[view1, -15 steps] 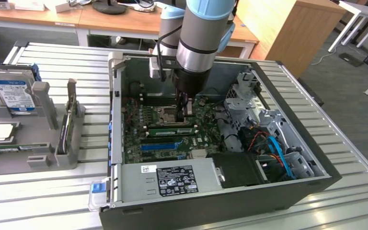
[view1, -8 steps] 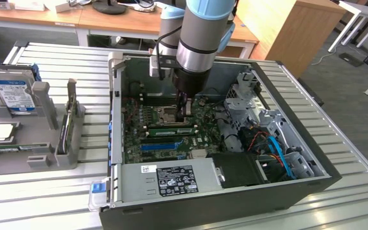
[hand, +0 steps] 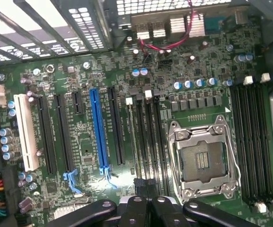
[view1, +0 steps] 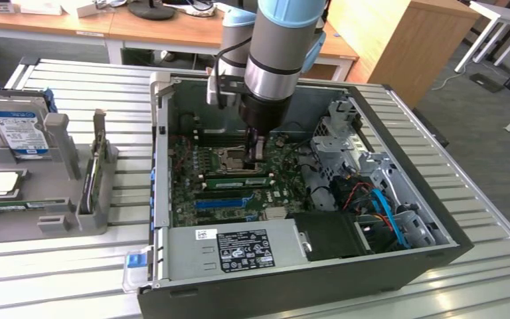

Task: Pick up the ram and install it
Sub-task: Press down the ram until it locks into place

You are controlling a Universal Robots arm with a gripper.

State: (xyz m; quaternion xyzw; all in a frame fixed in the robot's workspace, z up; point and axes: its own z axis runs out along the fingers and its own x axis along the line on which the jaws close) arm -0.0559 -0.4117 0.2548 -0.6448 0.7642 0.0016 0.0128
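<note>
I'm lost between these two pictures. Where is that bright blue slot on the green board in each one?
Exterior view: the blue slot lies on the board's near part, close to the silver power box.
Wrist view: the blue slot runs lengthwise between black slots.
Shared landmark: the metal-framed chip socket.

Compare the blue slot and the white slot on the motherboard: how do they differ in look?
Colour: the blue slot is bright blue, while the white slot is cream-white.
Width: the white slot is broader, and the blue slot is slimmer.
Length: the blue slot looks somewhat longer than the white slot.
Shared: both are empty and lie parallel on the green motherboard.
</note>
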